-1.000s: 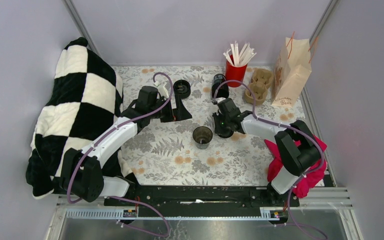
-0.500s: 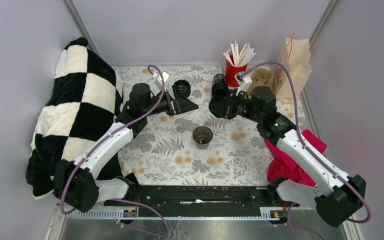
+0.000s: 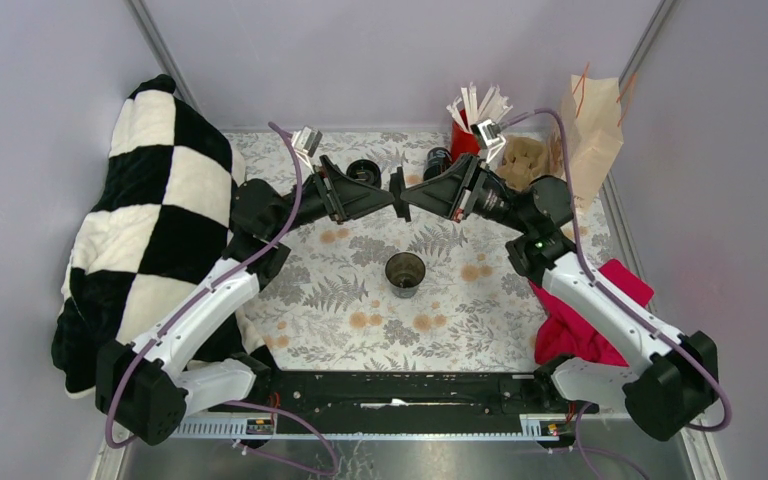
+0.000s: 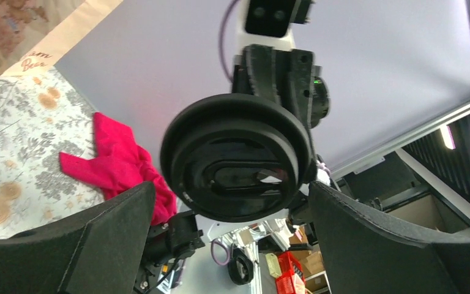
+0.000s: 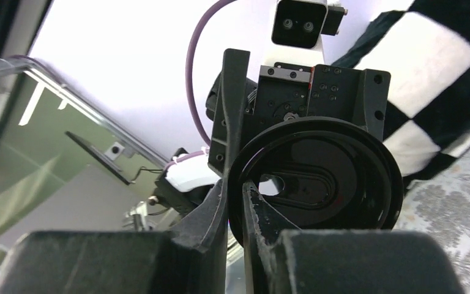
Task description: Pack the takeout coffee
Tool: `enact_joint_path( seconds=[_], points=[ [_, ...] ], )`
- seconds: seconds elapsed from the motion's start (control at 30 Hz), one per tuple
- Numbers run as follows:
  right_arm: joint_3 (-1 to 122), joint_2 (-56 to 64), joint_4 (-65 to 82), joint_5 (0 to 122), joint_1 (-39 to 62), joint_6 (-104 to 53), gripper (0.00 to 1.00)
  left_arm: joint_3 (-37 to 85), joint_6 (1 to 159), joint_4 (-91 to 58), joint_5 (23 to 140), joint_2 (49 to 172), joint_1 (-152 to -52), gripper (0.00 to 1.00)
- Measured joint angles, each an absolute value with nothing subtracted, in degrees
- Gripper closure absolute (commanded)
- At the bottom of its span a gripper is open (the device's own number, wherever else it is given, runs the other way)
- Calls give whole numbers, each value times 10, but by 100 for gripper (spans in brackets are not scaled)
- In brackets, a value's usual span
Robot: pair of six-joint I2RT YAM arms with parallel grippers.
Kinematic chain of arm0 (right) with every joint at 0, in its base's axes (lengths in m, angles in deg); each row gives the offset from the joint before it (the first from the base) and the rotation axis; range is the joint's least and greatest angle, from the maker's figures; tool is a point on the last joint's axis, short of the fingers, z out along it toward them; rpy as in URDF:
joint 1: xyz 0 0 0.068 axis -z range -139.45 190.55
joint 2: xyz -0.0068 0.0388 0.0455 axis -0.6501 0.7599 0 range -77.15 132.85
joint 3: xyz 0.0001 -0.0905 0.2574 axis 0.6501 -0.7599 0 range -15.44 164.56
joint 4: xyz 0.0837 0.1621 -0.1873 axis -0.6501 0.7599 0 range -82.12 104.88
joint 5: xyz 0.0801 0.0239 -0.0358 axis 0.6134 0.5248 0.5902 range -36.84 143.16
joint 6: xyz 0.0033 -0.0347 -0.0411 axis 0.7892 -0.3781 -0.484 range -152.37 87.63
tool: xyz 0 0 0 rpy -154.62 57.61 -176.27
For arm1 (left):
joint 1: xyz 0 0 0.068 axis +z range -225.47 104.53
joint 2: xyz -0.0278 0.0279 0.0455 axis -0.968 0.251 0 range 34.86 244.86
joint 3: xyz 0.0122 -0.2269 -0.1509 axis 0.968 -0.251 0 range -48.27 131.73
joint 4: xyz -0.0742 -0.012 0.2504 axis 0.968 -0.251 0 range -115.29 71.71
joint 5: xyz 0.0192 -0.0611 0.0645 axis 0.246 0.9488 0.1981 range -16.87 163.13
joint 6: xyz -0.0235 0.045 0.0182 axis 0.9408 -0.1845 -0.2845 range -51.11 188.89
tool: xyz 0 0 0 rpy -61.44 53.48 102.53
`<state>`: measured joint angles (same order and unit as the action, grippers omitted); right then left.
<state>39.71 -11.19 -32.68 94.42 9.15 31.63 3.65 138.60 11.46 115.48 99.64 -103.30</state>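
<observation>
The takeout coffee cup [image 3: 405,272] is small and metallic grey. It stands upright and uncovered at the table's middle. My right gripper [image 3: 412,197] is raised behind it, shut on the rim of a round black lid [image 5: 315,184] held on edge. In the right wrist view its fingers [image 5: 220,208] pinch the lid's left rim. My left gripper [image 3: 385,197] faces it tip to tip and is open. In the left wrist view the lid [image 4: 238,165] hangs between the wide-spread fingers [image 4: 85,245], which do not touch it. The paper bag [image 3: 585,140] stands at the back right.
A second black lid [image 3: 363,172] and a black object [image 3: 438,158] lie at the back. The red cup of sticks [image 3: 470,135] and the pulp carrier [image 3: 525,155] stand beside the bag. A checkered blanket [image 3: 150,230] lies left and a red cloth [image 3: 600,330] right.
Both grippers rose from low over the table and swung toward each other. They now meet above the back middle, with the lid held up in the right gripper.
</observation>
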Motion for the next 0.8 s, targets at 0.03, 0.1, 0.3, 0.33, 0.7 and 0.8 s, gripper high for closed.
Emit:
enact_joint_path(
  seconds=[0.03,0.1,0.3,0.33,0.7,0.8],
  points=[
    [393,-101,-359,947,92,343,90,36,1396,124,1155,996,-1034,1],
    [384,-79,-419,949,92,391,90,33,1416,150,1157,996,-1036,1],
    [372,-56,-489,949,92,449,90,23,1447,166,1163,996,-1037,7],
    [372,-56,-490,948,92,449,90,23,1447,166,1164,996,-1038,7],
    [371,-79,-449,947,92,410,90,23,1441,143,1165,995,-1040,15],
    [371,-79,-443,949,92,407,90,23,1442,143,1165,995,-1041,13]
  ],
)
